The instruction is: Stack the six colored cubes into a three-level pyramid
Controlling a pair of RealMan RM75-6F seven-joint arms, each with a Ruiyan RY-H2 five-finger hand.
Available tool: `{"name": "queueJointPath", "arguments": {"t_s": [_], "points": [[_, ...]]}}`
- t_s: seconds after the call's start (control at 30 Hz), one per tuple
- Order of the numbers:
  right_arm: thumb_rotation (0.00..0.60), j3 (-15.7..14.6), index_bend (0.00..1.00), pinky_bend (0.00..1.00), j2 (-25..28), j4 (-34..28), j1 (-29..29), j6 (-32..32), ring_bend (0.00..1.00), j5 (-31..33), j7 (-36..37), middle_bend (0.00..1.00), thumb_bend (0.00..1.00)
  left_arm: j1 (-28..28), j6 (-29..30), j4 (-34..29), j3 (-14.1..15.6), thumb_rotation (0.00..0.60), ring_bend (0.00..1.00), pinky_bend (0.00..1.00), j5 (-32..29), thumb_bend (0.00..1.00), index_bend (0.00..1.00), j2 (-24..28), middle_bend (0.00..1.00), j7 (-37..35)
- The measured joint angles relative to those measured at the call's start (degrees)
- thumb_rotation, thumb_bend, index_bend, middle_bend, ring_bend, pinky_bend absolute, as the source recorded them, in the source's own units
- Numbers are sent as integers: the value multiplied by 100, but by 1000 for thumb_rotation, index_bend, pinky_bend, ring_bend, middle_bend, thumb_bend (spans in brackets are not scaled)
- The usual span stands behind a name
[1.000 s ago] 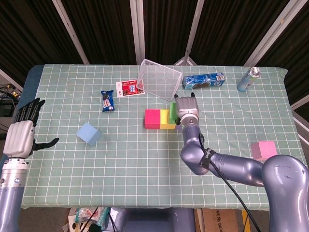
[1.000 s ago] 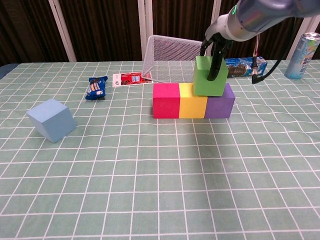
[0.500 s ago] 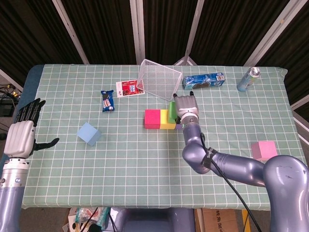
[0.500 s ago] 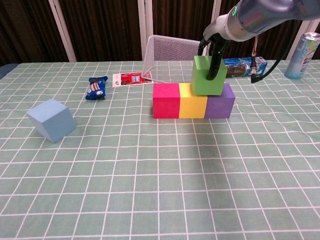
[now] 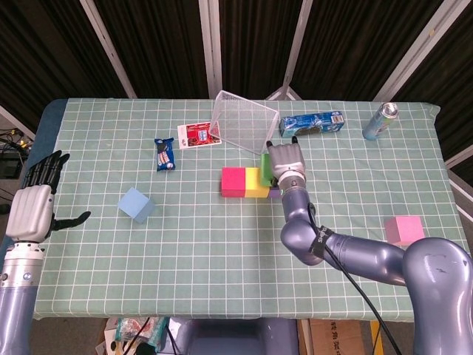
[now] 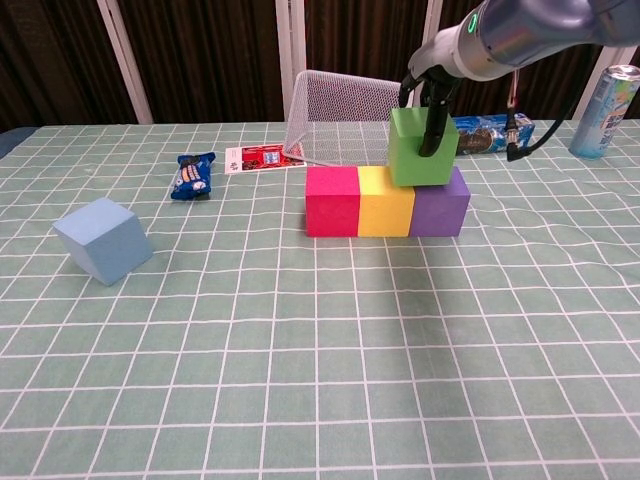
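Right hand (image 6: 432,92) fingers (image 6: 436,128) wrapped over green cube (image 6: 420,150) — grasping it from above, cube sitting over seam of yellow cube (image 6: 385,201) and purple cube (image 6: 440,201), slightly tilted. Red cube (image 6: 332,201) touching yellow, three in row. Left hand (image 5: 31,209) at table's left edge, fingers spread, holding nothing. Blue cube (image 6: 103,239) well left of row; pink cube (image 5: 403,230) far right — both apart. Mesh basket (image 6: 340,115) tipped behind row; snack packet (image 6: 192,175), can (image 6: 606,99) beyond.
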Motion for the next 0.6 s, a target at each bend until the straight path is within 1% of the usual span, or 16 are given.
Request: {"name": "queueJointPath", "arguments": {"t_s": [0.6], "points": [[600, -30, 135, 0, 16, -38, -28, -44, 287, 71, -98, 413, 290, 6, 17, -1, 0, 600, 0, 0, 10, 102, 0, 2, 0, -4]]}}
